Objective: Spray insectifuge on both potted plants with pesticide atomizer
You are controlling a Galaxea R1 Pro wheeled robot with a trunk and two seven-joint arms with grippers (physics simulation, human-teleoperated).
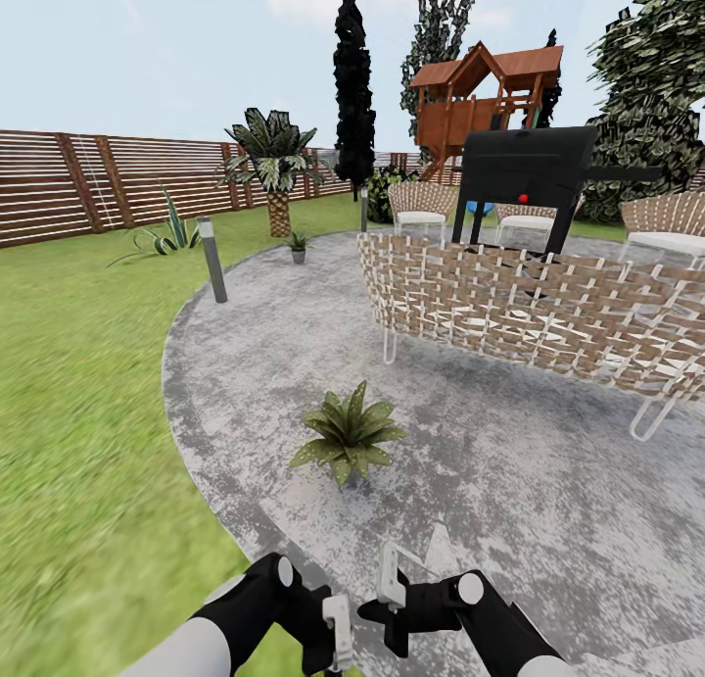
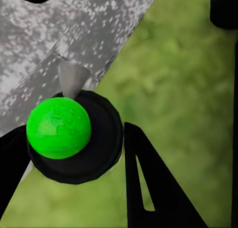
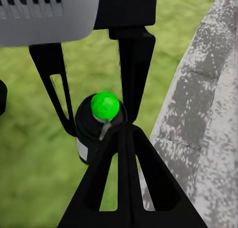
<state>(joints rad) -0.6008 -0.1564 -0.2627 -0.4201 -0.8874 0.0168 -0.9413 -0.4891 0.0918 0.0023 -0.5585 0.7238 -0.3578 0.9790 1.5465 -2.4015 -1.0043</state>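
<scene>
A long woven wicker sofa (image 1: 534,310) on thin white hairpin legs stands on the paved circle's right half, its back toward the camera. Beyond it a black barbecue grill (image 1: 527,182) rises on dark legs, with a red dot on its front. Three wicker chairs with white cushions (image 1: 423,207) sit farther back near the circle's far edge. A wooden playhouse with a red-brown roof (image 1: 485,94) stands behind them. A palm with a scaly trunk (image 1: 276,172) grows on the lawn near the fence, a striped agave (image 1: 168,234) left of it, and a tall dark cypress (image 1: 353,89) beyond.
</scene>
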